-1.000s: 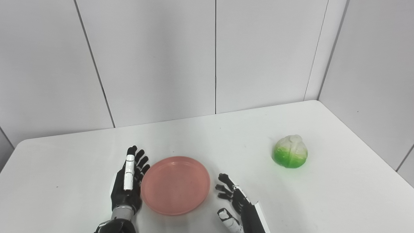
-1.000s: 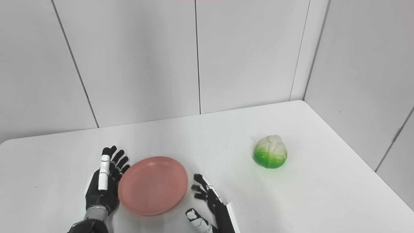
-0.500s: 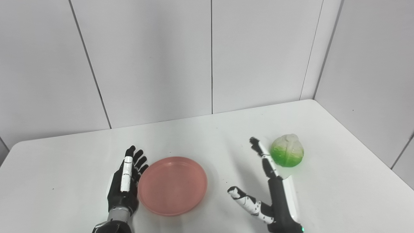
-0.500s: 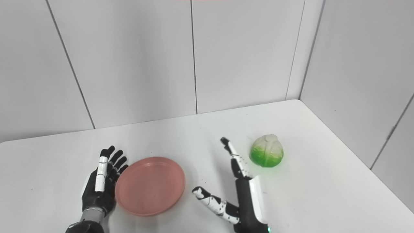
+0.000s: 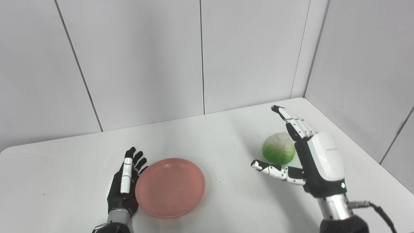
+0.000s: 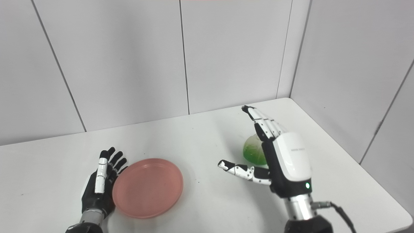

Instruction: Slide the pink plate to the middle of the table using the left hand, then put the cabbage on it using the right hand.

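1. The pink plate (image 5: 170, 187) lies flat on the white bench (image 5: 207, 142), near the front edge and left of the bench's middle. Nothing lies in it; its shallow well is bare.
2. The plate is round, so it shows no long axis; its open face is turned up.
3. The cabbage (image 5: 278, 150) sits on the bench to the right, well apart from the plate. Its pale, whitish top faces up and its green part sits low, against the bench. It is roundish, with no clear long axis.
4. The left hand (image 5: 124, 186) rests at the plate's left rim, palm toward the plate and edge down on the bench. Its fingers (image 5: 134, 158) are straight, slightly spread and point away from the robot. It holds nothing; whether it touches the rim cannot be told.
5. The right hand (image 5: 312, 158) is raised beside the cabbage, on its right and partly in front of it in the right eye view. Its fingers (image 5: 291, 121) are stretched out and point up and away, the thumb (image 5: 275, 170) sticks out to the left, below the cabbage in the picture. The hand is wide open and grasps nothing.
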Tool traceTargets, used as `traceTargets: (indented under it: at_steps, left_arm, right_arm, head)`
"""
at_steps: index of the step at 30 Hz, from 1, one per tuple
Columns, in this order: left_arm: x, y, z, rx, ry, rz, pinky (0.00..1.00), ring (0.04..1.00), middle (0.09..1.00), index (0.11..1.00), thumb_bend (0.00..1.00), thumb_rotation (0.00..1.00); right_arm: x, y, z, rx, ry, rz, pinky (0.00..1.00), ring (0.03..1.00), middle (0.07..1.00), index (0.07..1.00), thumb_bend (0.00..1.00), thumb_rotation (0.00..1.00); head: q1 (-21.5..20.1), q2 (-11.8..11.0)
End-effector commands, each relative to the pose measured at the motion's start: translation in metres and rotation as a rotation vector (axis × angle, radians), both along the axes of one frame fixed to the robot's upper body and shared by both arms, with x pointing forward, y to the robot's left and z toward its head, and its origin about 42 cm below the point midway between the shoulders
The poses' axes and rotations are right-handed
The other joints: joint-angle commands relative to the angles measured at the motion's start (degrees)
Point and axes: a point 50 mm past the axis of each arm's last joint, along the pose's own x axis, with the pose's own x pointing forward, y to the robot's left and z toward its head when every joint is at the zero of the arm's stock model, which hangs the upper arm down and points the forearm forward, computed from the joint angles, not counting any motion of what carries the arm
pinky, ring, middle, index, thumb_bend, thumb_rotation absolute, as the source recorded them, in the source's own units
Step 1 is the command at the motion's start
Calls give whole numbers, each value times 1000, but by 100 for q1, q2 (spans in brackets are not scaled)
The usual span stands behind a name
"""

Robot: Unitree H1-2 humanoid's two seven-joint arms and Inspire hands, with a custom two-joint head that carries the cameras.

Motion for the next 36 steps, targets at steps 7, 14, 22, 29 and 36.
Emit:
traceTargets:
  at_steps: [7,14,22,29,36]
  left_arm:
    - [1,-7,9,-21,-6,-22,902,925,931,922,754,835]
    - [0,-11,7,-22,1,-24,892,915,922,917,755,842]
    - [-3,-13,7,-13,3,-24,869,912,928,915,763,858]
    - [-3,-10,4,-20,11,-16,883,911,920,906,761,841]
    - [-5,-11,5,-23,14,-17,865,907,917,907,762,842]
  right_arm:
    - [34,-35,36,-118,102,-84,736,808,841,849,931,788]
    - [68,-58,55,-117,301,-101,670,822,875,878,1000,677]
    - [103,-68,57,-157,493,-170,582,806,882,890,1000,431]
    - [133,-73,61,-126,684,-170,633,862,936,914,1000,372]
    - [157,-70,58,-167,821,-200,667,912,961,895,1000,374]
  head:
    - [-2,10]
    - [32,2]
    - [83,56]
    - [104,77]
    - [127,94]
